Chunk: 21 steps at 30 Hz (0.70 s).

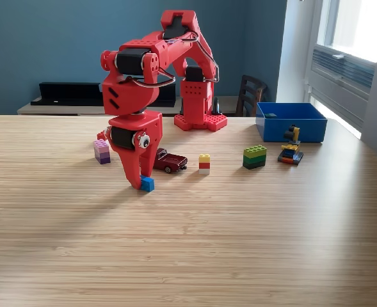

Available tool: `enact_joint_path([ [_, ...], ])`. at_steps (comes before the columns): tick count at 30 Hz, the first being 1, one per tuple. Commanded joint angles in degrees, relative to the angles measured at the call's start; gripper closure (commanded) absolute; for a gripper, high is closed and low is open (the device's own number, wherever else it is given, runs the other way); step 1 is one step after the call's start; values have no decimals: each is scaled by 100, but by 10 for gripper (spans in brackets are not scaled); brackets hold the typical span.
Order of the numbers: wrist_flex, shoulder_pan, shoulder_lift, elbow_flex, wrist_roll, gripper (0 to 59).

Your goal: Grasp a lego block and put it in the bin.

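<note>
My hand (pixel 141 182) points down at the table (pixel 188 243) and its fingers are closed around a small blue block (pixel 148 184), which touches the wood. The blue bin (pixel 290 121) stands well apart, at the exterior view's right, behind a green block (pixel 255 156) and a yellow-red block (pixel 204 163).

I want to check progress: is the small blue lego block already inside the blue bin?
No, the blue block sits on the table at the gripper tips, far from the bin.
</note>
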Motion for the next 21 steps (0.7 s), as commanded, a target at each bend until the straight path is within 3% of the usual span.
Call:
enact_joint_path([
  [1, -26, 70, 246, 114, -123, 585],
  [5, 255, 141, 580, -255, -246, 585],
  [10, 79, -70, 1925, 9, -396, 586],
  [21, 105, -2171, 4553, 1863, -729, 586],
])
